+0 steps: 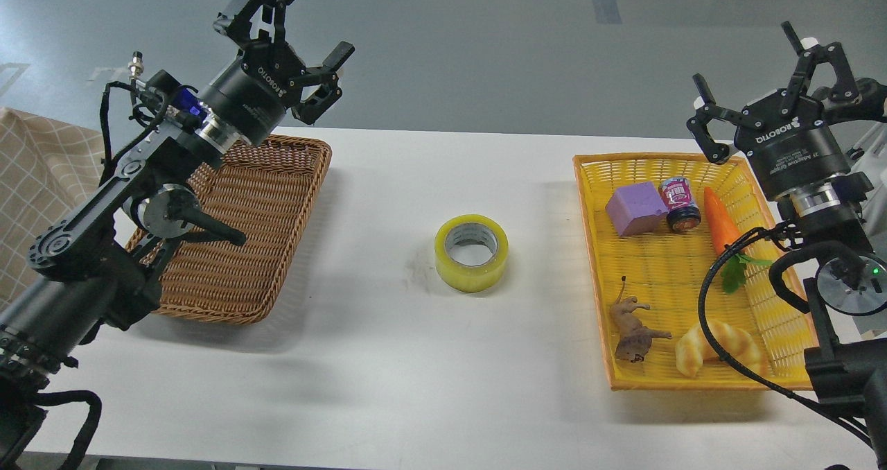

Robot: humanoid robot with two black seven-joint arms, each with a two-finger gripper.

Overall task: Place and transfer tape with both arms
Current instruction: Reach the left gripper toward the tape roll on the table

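The roll of translucent yellow tape (472, 252) lies flat on the white table (416, 359) at its middle, grey-white core facing up. Nothing touches it. My left gripper (315, 19) is open and empty, raised above the far corner of the brown wicker basket (235, 248), well left of the tape. My right gripper (752, 57) is open and empty, raised above the far right corner of the yellow basket (596, 248), well right of the tape.
The brown wicker basket at the left holds nothing visible. The yellow basket at the right holds a purple block (636, 209), a small can (680, 203), a toy carrot (722, 231), a toy animal (632, 331) and a croissant toy (717, 345). A checked cloth (34, 193) lies far left.
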